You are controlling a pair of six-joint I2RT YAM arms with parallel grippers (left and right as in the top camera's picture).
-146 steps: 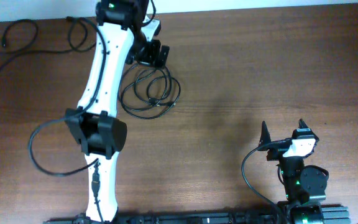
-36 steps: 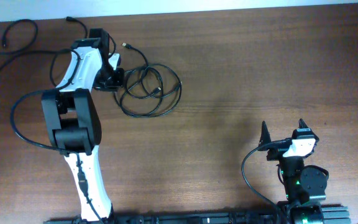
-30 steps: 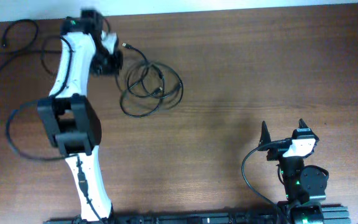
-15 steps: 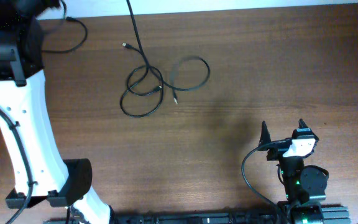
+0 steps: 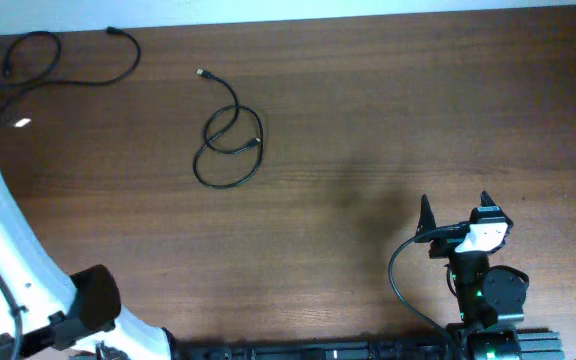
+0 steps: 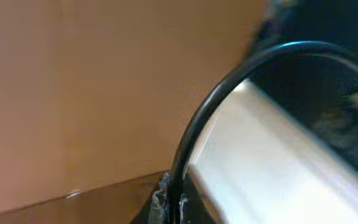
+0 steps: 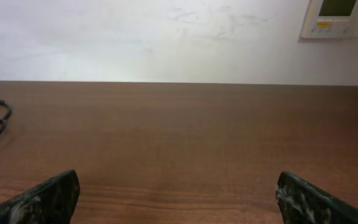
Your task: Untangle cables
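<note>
On the desk [image 5: 388,120], cable 1 [image 5: 230,146] lies looped left of centre, long axis near-to-far, its free plug [image 5: 200,73] pointing toward the far-left corner, where cable 2 [image 5: 133,58] lies well apart. The jaws of the left gripper [image 6: 166,205] are closed on cable 3 [image 6: 194,124], which arcs up and right. The jaws of the right gripper [image 5: 456,212] stand wide open, empty.

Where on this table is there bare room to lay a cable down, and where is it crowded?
Widest bare patch: the table right of the looped cable, up to the right gripper. Also bare in front of that loop, beside the left arm. Crowded: the far left corner, where another cable trails.
</note>
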